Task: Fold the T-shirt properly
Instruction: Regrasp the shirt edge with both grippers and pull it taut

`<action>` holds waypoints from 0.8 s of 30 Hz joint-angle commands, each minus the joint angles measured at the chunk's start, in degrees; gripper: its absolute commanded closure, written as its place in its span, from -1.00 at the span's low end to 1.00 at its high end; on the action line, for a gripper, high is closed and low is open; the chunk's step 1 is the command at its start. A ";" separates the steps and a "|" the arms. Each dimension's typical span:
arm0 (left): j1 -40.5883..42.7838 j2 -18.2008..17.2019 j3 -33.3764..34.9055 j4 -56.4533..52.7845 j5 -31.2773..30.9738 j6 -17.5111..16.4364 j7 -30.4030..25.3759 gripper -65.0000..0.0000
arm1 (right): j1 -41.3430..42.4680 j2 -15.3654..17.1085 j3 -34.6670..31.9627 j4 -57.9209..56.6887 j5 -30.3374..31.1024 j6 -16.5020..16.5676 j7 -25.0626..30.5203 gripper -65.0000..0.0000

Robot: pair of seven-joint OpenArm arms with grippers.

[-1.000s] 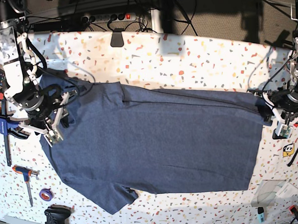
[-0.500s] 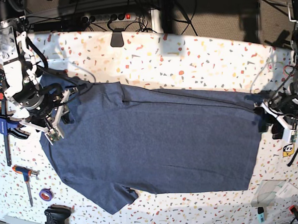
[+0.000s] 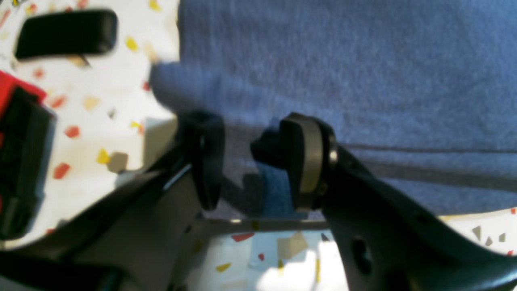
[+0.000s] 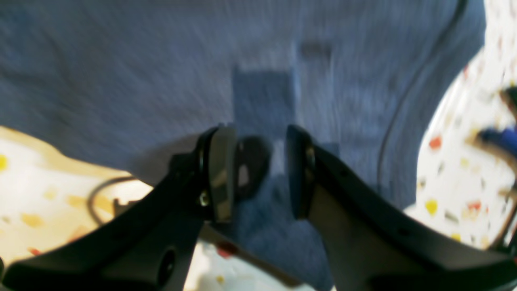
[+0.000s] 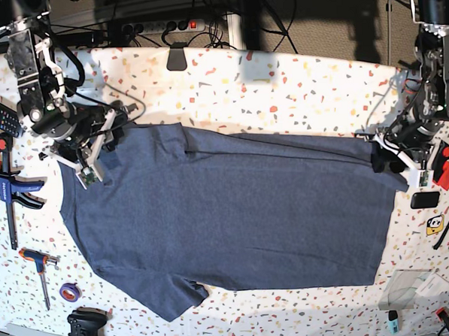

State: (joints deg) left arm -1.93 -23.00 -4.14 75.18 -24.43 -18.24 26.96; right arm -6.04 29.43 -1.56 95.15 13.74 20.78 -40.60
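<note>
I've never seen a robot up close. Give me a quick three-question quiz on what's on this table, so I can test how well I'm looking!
1. True or false: white lettering shows on the T-shirt.
2. What lies near the table's bottom-left corner in the base view? A) a game controller B) a cup C) a banana
3. Fill in: the gripper at the shirt's bottom hem is the ___ one.

Key: 1. False, the side facing up is plain. 2. A. 3. Left: the left gripper is at the hem, and the right gripper is at the sleeve end.
</note>
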 commanded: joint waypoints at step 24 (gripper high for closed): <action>-0.72 -0.98 -0.37 -3.61 -0.66 -0.24 1.81 1.00 | 1.09 -2.60 7.93 -8.11 2.95 -0.17 3.10 1.00</action>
State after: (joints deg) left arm -2.20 -23.03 -4.14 70.98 -24.99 -18.39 28.49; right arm -5.76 25.76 5.98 86.30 16.67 20.18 -37.71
